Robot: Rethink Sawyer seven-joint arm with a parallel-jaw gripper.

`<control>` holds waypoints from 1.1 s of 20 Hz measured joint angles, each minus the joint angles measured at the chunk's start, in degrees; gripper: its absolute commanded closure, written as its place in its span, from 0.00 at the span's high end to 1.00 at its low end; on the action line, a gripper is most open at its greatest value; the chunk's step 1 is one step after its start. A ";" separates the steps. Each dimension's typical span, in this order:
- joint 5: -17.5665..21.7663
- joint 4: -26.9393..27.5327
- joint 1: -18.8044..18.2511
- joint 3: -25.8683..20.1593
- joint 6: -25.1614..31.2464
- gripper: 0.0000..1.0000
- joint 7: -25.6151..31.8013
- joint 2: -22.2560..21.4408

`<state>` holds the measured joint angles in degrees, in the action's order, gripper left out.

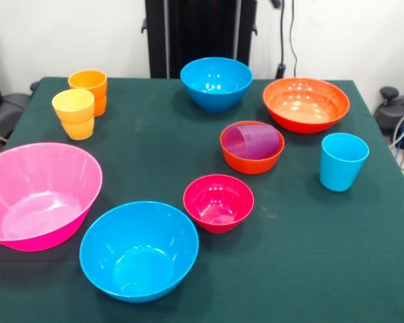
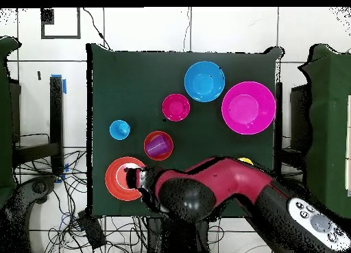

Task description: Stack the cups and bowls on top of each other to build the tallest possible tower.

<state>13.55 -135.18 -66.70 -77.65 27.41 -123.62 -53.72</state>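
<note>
Currently spread over green table (image 1: 310, 269), nothing stacked except purple cup (image 1: 254, 141) lying tilted inside small orange-red bowl (image 1: 252, 148). Small magenta bowl (image 1: 218, 202) just in front of it, apart. Light blue cup (image 1: 343, 161) upright to the side. Orange cup (image 1: 89, 90) and yellow-orange cup (image 1: 74, 114) touching, near pink bowl (image 1: 37, 195). Arm (image 2: 226, 185) above wide orange-red bowl (image 2: 123, 177); finger state cannot tell.

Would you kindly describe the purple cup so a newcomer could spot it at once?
Start at the wide orange-red bowl at the green table's far side. Just nearer sits a small orange-red bowl. The purple cup lies tipped inside it, the only translucent cup and the only one not standing.
</note>
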 measured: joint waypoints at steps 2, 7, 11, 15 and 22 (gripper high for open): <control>-4.36 -0.76 -2.57 -1.24 0.00 1.00 -0.01 -6.86; -14.23 -1.93 -5.02 -0.98 0.01 1.00 -0.01 -21.24; -20.49 -2.80 -2.33 0.51 0.00 1.00 -0.01 -29.45; -27.21 -4.76 4.42 6.55 0.17 1.00 -0.01 -34.37; -30.11 -12.11 20.17 21.69 0.49 1.00 -0.01 -44.32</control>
<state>-16.56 -147.29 -46.53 -55.96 27.90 -123.63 -98.04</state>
